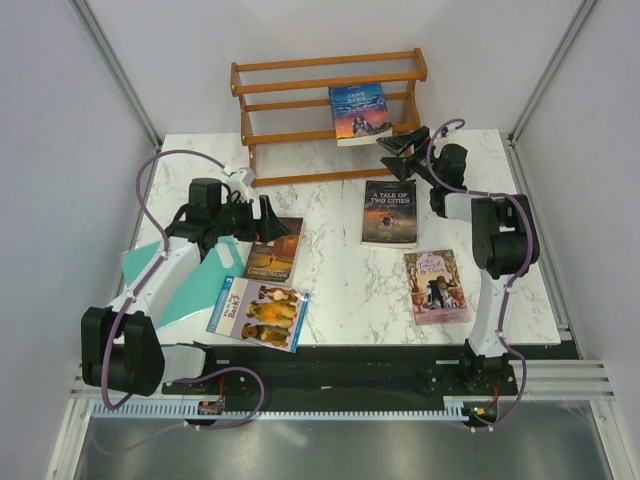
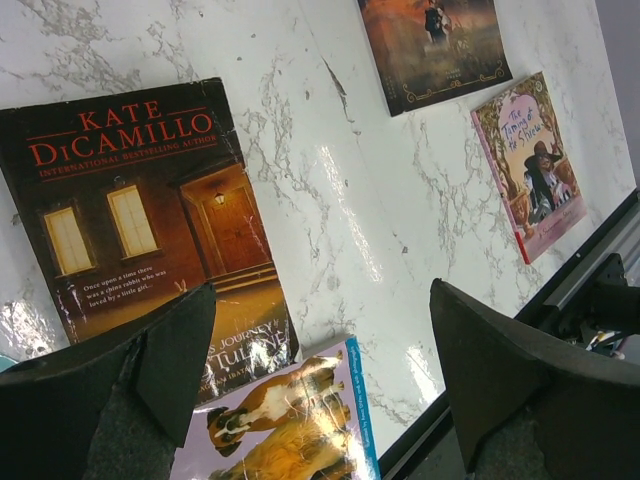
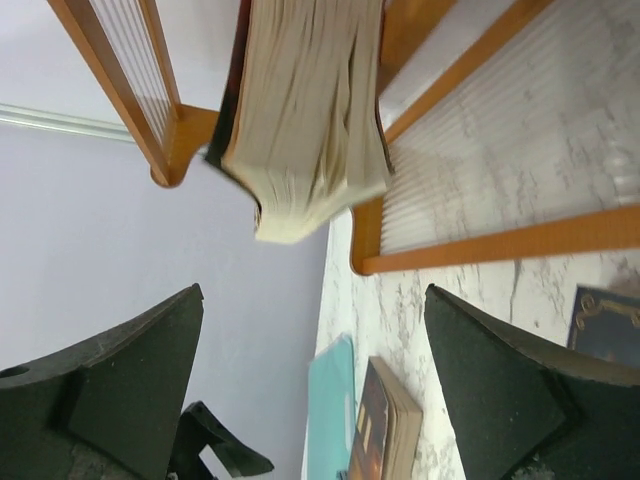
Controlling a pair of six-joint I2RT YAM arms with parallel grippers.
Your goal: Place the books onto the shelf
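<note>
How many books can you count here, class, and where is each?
5. Jane Eyre leans on the shelf; A Tale of Two Cities lies in the centre; the pink book at right; the brown-orange book and the dog book at left. None seems hidden.

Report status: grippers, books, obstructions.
Left gripper open, empty. Right gripper open, clear of Jane Eyre, leaning on the shelf. Four books on the table. Nothing blocking.
</note>
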